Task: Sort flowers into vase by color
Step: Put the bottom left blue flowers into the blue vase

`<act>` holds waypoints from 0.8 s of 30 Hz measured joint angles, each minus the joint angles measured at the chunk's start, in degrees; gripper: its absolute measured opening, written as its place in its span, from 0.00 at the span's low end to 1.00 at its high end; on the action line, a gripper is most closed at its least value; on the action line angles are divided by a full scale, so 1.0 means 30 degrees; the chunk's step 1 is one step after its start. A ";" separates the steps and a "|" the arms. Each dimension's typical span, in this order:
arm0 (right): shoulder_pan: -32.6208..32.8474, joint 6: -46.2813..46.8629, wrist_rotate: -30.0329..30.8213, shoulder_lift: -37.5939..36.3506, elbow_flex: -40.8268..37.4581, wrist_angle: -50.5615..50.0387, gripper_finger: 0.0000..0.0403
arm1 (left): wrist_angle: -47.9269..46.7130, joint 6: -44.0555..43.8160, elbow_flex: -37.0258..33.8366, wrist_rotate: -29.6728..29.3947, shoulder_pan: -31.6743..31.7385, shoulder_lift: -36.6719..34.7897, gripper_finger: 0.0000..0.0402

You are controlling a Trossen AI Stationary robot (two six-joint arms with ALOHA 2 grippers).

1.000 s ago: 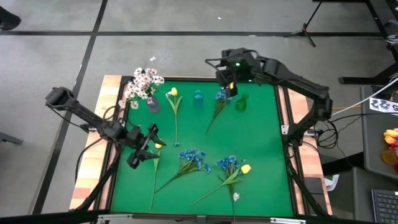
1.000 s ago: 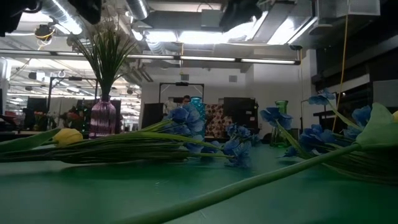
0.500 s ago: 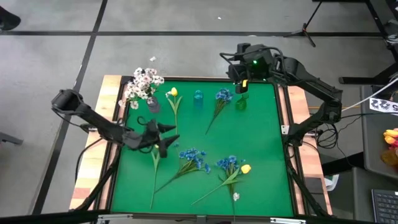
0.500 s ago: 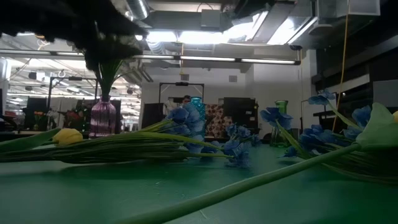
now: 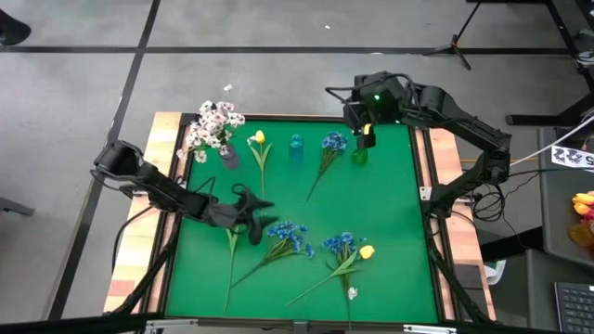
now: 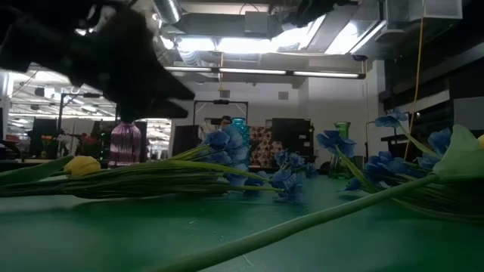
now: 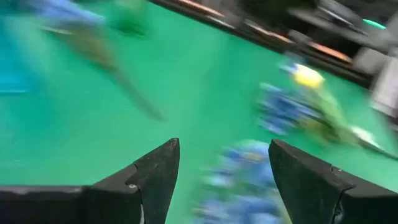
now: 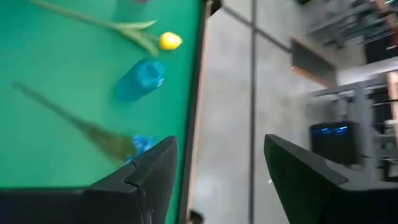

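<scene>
My left gripper (image 5: 264, 215) (image 7: 224, 146) hangs open low over the green mat, pointing toward the table's right edge at a blue flower (image 5: 290, 235) (image 7: 239, 180) that lies flat just ahead of its fingertips. It covers the head of a stem (image 5: 230, 255) lying there. My right gripper (image 5: 365, 133) (image 8: 221, 140) is open and raised at the far edge, above the green vase (image 5: 359, 154). White flowers (image 5: 212, 125) stand in the purple vase (image 6: 125, 142). A yellow flower (image 5: 259, 139), another blue flower (image 5: 332, 142), and a blue-and-yellow bunch (image 5: 349, 247) lie on the mat.
A blue vase (image 5: 296, 144) (image 8: 142, 78) stands at the far edge between the purple and green vases. A small white sprig (image 5: 352, 292) lies near the front edge. The mat's wooden border (image 5: 139, 260) runs along the left side. Bare mat (image 5: 390, 213) lies on the right half.
My left gripper has come down and gone toward the table's right edge, tipping from pointing downward to nearly level, and now points at the blue flower. My right gripper has drifted a little toward the right edge over the green vase. The flowers lie as before.
</scene>
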 joint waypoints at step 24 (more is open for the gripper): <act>0.0000 0.1077 -0.0849 0.0007 0.0000 -0.2215 0.60 | -1.6912 -0.4512 0.6971 0.9871 -0.2204 -0.0117 0.61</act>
